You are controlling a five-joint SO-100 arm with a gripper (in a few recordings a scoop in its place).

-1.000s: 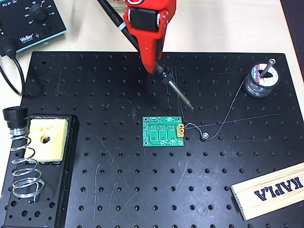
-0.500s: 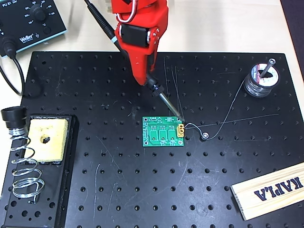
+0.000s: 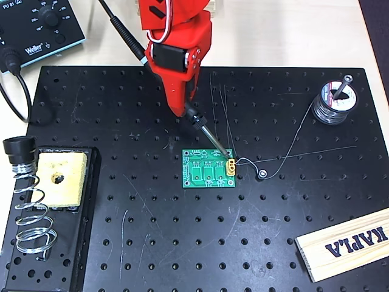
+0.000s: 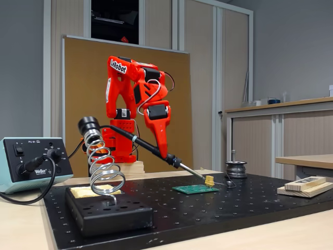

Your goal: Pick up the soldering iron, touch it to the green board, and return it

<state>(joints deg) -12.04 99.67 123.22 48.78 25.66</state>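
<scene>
My red gripper (image 3: 181, 106) is shut on the soldering iron (image 3: 204, 128), a slim black tool that slants down to the right from under the fingers. Its black cord runs off the top left. The thin metal tip sits at the upper right corner of the green board (image 3: 206, 170), right against the yellow connector (image 3: 231, 165). In the fixed view the gripper (image 4: 163, 151) holds the soldering iron (image 4: 136, 140) at a low angle. There the tip meets the yellow connector (image 4: 209, 180) on the green board (image 4: 193, 189).
The board lies on a large black perforated board (image 3: 121, 243). A coil-spring stand (image 3: 29, 210) with a yellow sponge (image 3: 59, 177) is at the left. A Weller station (image 3: 36, 24) is top left, a solder spool (image 3: 334, 100) right, a wooden block (image 3: 346, 243) bottom right.
The gripper has moved left and lower with the iron. The tip has travelled from above and right of the green board to its corner by the yellow connector.
</scene>
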